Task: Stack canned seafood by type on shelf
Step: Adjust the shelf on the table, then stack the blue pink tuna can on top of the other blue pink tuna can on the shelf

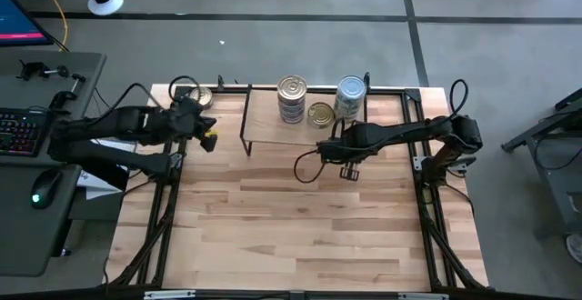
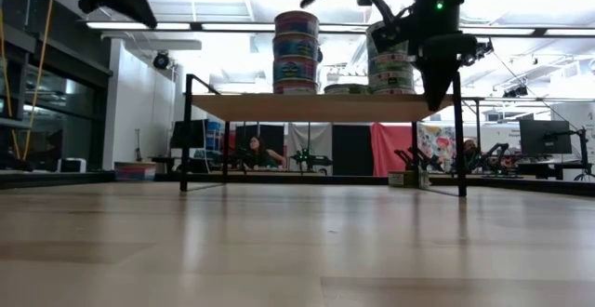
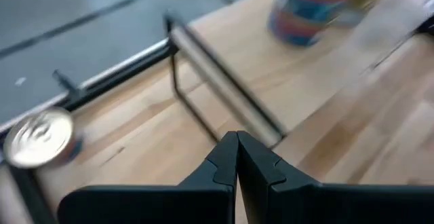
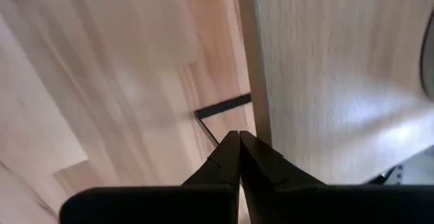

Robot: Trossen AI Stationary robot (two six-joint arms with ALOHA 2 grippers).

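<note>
The shelf [image 1: 305, 125] stands at the table's far middle on thin black legs. On it are a stack of tins [image 1: 291, 98] at the left, one flat gold tin [image 1: 320, 114] in the middle and a second stack [image 1: 350, 95] at the right. One more tin [image 1: 204, 95] lies on the table left of the shelf, silver top up [image 3: 41, 139]. My left gripper [image 1: 207, 125] hovers shut between that tin and the shelf's left end. My right gripper [image 1: 348, 169] hangs shut, pointing down, just in front of the shelf's near edge [image 4: 247, 61]. Neither gripper holds anything.
A black metal frame [image 1: 414, 109] runs around the table's far and side edges. Black cables [image 1: 309, 165] loop beside my right arm and at the far left corner [image 1: 182, 86]. A desk with a keyboard and a mouse [image 1: 41, 191] stands left of the table. Bare wood [image 1: 300, 236] fills the near half.
</note>
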